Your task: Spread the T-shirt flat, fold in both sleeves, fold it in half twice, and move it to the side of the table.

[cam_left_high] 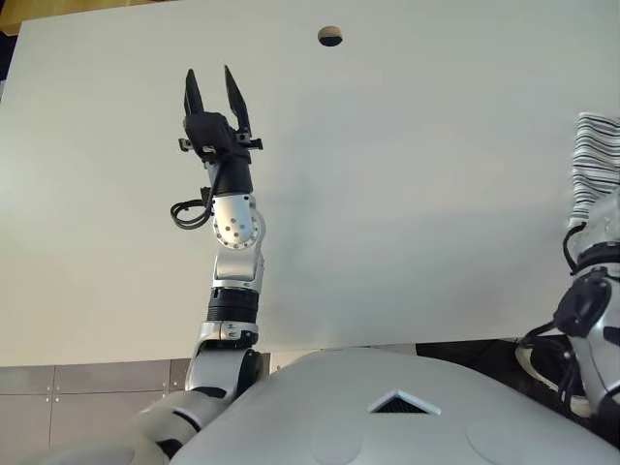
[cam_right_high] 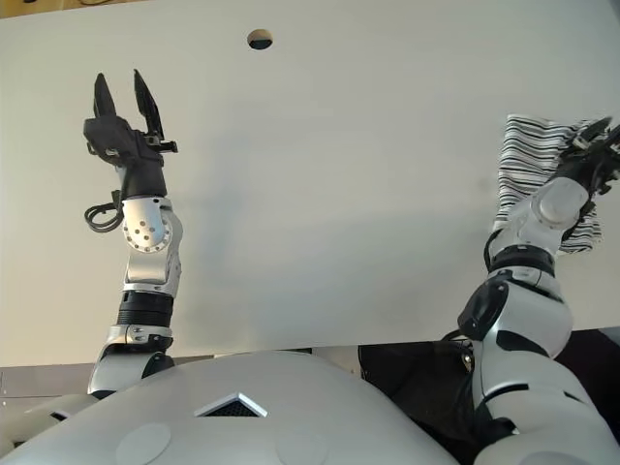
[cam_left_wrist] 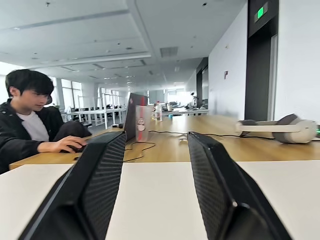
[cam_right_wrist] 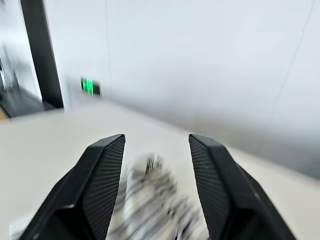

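White table [cam_left_high: 407, 194] spanned the head view; round cable hole [cam_left_high: 330, 36] at top centre. Grey panels [cam_left_high: 87, 387] lower left. Open office beyond: wooden desk [cam_left_wrist: 210, 145], white ceiling [cam_left_wrist: 100, 35], far windows [cam_left_wrist: 112, 97], green exit sign [cam_left_wrist: 261, 11] above dark doorway [cam_left_wrist: 257, 75].

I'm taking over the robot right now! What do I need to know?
Left hand: open, empty, over the middle-left of the table.
Right hand: open, right above the T-shirt, not gripping it.
T-shirt: striped, in a small bundle at the table's right edge.
Done: it looks folded and is at the side.
Left: probably just lift the right hand away. Check that the folds are neat, as the arm hides part of the bundle.
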Robot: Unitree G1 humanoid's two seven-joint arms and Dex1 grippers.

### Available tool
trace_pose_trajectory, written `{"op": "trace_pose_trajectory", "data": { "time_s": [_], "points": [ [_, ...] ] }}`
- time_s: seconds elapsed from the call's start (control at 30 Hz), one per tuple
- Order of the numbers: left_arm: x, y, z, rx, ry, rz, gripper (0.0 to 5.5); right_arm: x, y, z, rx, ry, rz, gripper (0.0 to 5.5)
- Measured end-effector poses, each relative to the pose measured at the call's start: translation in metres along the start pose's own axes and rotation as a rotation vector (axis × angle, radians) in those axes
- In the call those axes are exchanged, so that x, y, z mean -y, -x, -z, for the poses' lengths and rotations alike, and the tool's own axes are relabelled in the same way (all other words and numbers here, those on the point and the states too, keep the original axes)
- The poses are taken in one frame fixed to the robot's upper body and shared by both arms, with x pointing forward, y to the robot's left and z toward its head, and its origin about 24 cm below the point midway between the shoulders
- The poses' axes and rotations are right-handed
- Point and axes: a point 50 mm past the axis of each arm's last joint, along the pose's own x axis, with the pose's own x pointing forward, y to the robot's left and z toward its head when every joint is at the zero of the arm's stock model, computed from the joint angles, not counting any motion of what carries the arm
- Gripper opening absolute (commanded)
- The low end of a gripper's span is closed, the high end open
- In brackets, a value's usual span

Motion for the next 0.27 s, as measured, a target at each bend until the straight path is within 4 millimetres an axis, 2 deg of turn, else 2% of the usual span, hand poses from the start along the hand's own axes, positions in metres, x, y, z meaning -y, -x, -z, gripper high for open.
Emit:
{"op": "trace_pose_trajectory", "data": {
  "time_s": [0.07, 0.13, 0.17, 0.2, 0.27],
  "points": [
    [0.011, 0.002, -0.001, 0.001, 0.016, 0.033, 2.26, -0.008, 0.01, -0.022, 0.191, 0.001, -0.076, 2.36],
    [0.014, 0.003, 0.0, -0.001, 0.02, 0.043, 2.26, -0.033, 0.031, -0.034, 0.292, -0.016, -0.192, 2.36],
    [0.016, 0.003, -0.001, 0.004, 0.015, 0.056, 2.26, -0.062, 0.06, -0.038, 0.342, -0.024, -0.326, 2.36],
    [0.019, 0.005, -0.001, 0.024, -0.008, 0.083, 2.26, -0.098, 0.105, -0.045, 0.395, -0.062, -0.5, 2.36],
    [0.025, 0.008, -0.004, 0.071, -0.027, 0.125, 2.26, -0.128, 0.154, -0.051, 0.433, -0.08, -0.674, 2.36]
  ]
}}
